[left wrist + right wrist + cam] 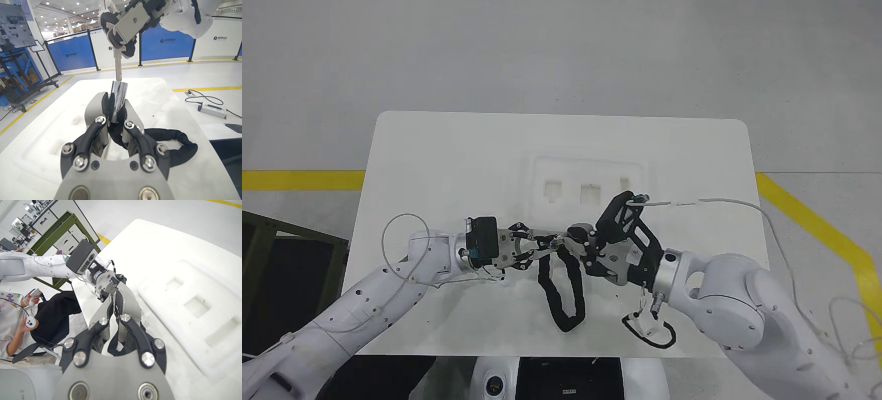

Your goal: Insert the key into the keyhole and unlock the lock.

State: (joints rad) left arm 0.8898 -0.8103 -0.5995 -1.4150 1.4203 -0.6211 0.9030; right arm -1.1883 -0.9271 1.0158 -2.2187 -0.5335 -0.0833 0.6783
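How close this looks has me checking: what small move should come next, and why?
Probably the right gripper should ease the key straight along its blade into the lock: the tip meets the lock's end, roughly in line, and the left gripper clamps the lock.

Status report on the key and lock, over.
Left gripper shut on lock cylinder. Right gripper shut on key. Key tip at the cylinder's free end, blade almost all outside. Nothing between them.

L gripper [530, 246] & R gripper [575, 243] tip to tip above counter [422, 160], front-centre. Black loop of lock [564, 300] droops betw. them toward front edge. Foam tray [532, 175] w/ 3 recesses just behind.
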